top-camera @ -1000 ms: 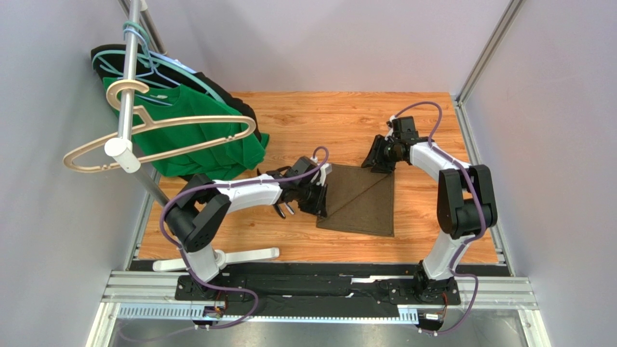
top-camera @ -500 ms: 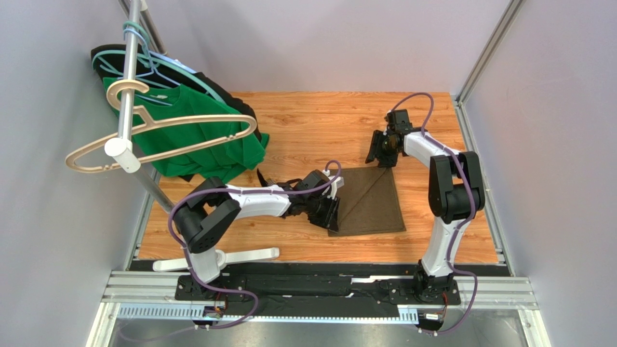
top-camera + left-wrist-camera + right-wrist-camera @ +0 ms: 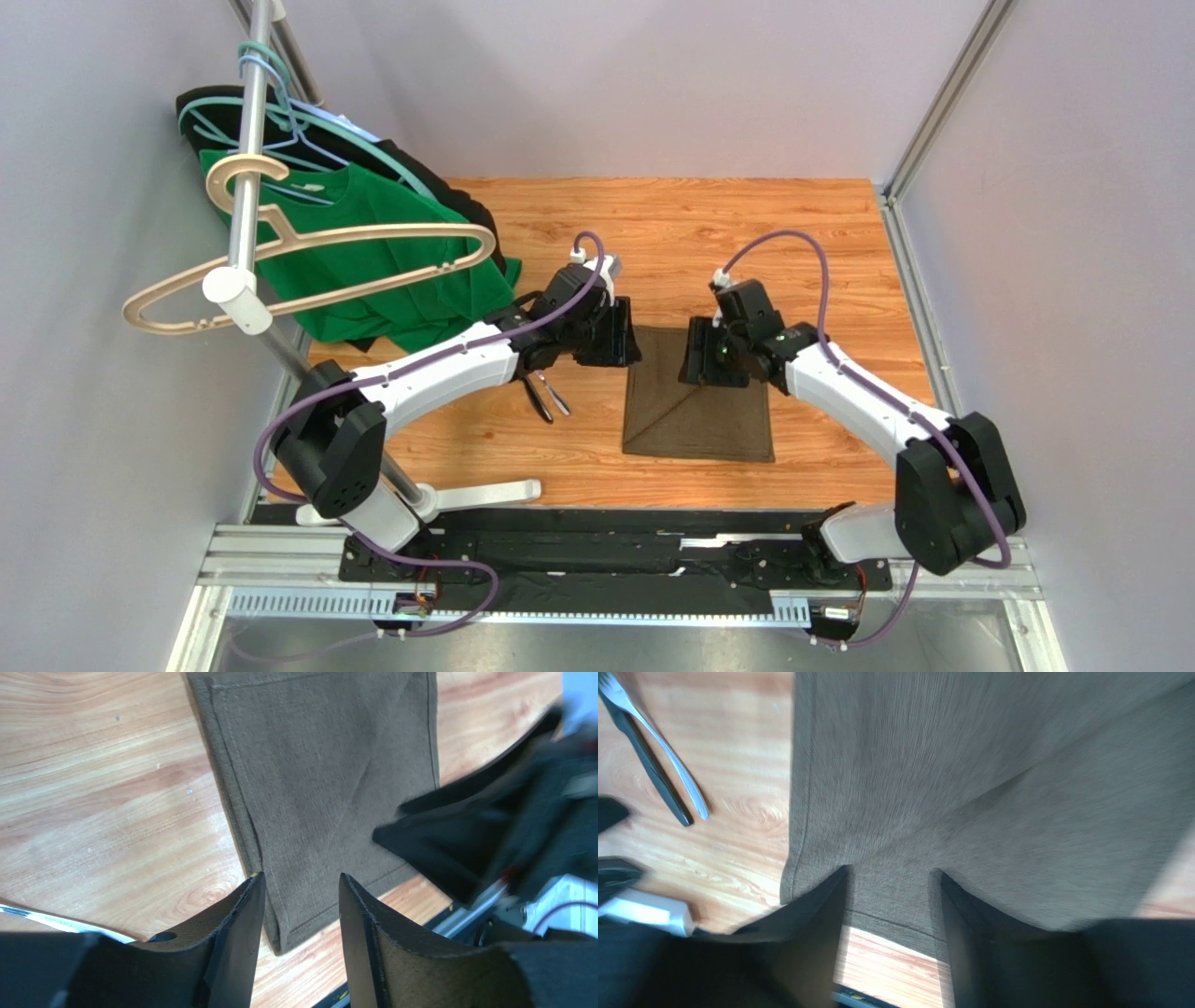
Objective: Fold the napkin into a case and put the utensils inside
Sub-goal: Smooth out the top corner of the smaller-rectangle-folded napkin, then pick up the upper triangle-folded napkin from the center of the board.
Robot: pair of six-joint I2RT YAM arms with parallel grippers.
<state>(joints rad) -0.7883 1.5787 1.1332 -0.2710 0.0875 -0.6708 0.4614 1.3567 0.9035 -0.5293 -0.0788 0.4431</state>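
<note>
At table centre, item one: the napkin point(image 3: 699, 409), flat, one diagonal crease, not yet a case. Since a second ago we log the left arm swung to its far edge, the right back from it: left gripper point(image 3: 300, 882) by the 11 o'clock corner, right gripper point(image 3: 891, 875) above the napkin's middle, jaws spread, pinching nothing (poised, we judge, for a fresh fold). Utensils point(image 3: 547, 399) at the napkin's 9 o'clock, outside.

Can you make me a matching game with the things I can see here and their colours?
Things:
1. napkin
2. shirt
3. utensils
4. wide hanger

Colours:
A. bright green
B. cream
C. olive-brown
D. dark handles, silvery ends

Pairs: 1-C, 2-A, 3-D, 4-B
</note>
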